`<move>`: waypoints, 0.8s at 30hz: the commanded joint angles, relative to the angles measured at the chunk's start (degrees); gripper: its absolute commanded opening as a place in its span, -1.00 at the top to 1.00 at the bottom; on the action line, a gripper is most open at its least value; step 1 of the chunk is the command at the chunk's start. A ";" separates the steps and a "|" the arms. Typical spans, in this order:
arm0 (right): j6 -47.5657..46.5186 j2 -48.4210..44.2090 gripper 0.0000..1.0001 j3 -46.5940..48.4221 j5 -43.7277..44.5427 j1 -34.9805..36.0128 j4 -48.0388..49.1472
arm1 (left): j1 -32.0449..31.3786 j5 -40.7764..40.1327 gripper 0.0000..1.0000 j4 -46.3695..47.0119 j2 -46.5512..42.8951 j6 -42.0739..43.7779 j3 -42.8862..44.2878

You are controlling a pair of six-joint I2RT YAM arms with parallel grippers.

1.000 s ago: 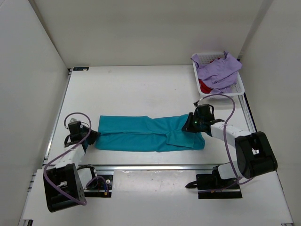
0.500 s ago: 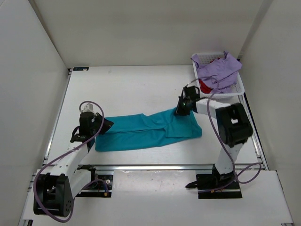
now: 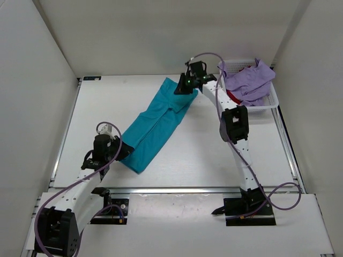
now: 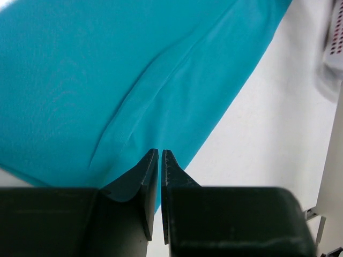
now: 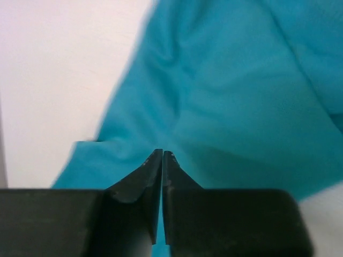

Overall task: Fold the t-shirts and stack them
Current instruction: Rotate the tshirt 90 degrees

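The teal t-shirt (image 3: 155,123) is folded into a long strip that lies diagonally on the white table, from near left to far right. My left gripper (image 3: 122,152) is shut on its near left end; in the left wrist view (image 4: 160,152) the teal cloth (image 4: 107,80) spreads out from the jaws. My right gripper (image 3: 182,88) is shut on the far end, next to the basket; in the right wrist view (image 5: 162,154) teal cloth (image 5: 230,96) fills the frame. The lavender t-shirt (image 3: 249,80) drapes over the deep red t-shirt (image 3: 233,98) in the basket.
The white mesh basket (image 3: 273,99) stands at the far right corner of the table. White walls close in the table at the back and both sides. The right arm stretches far forward across the right half of the table.
The teal strip has swung from lying across the near table to a diagonal. My right gripper carried its end far back and to the left; my left gripper moved slightly right and nearer with its end.
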 commanded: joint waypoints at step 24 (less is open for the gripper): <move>6.19 -63.29 0.51 -83.31 6.14 16.41 36.18 | -12.03 3.78 0.69 4.72 4.75 0.58 5.27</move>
